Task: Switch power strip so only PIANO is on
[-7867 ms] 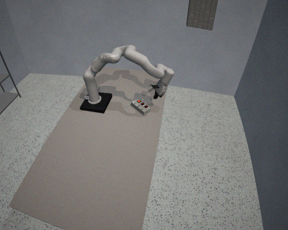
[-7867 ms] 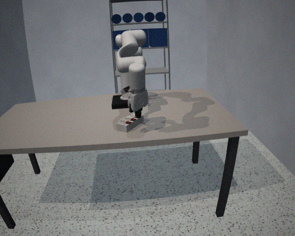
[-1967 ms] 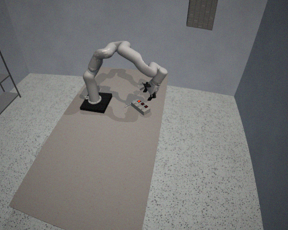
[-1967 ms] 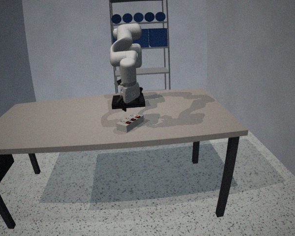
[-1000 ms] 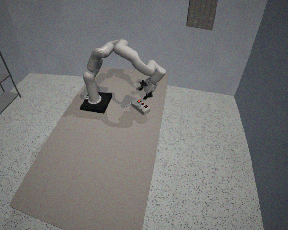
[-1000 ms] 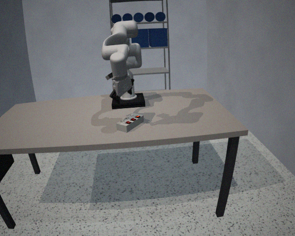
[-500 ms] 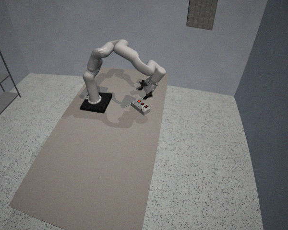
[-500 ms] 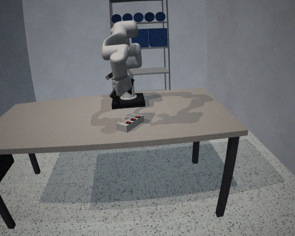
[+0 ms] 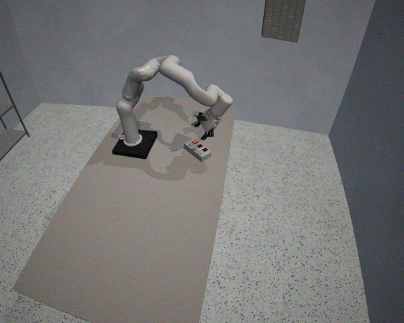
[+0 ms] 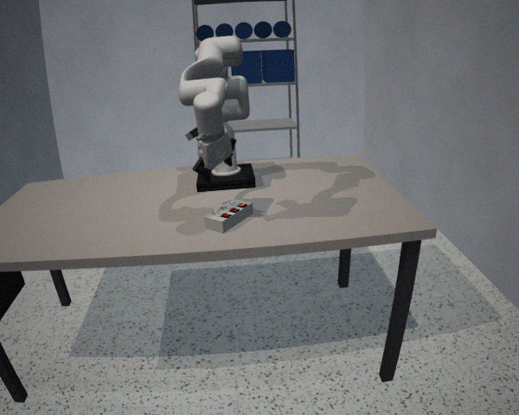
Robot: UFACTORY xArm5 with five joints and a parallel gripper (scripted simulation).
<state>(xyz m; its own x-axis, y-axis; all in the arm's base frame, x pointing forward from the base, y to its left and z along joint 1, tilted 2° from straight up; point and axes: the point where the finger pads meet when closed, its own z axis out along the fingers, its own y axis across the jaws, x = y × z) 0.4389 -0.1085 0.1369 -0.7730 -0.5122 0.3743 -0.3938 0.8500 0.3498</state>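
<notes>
A grey power strip (image 9: 197, 149) lies flat on the table, top side up, with three red switches in a row. The switch nearest the robot base (image 9: 194, 141) glows brighter than the other two. The strip also shows in the exterior view (image 10: 228, 215), where its labels are too small to read. My gripper (image 9: 203, 126) is open and empty. It hangs tilted above the table, a little behind the strip and apart from it. In the exterior view the gripper (image 10: 213, 162) is mostly hidden behind its own wrist.
The arm's black base plate (image 9: 135, 143) sits on the table to the left of the strip. The table's right edge (image 9: 226, 156) runs close beside the strip. A metal shelf (image 10: 259, 75) stands behind the table.
</notes>
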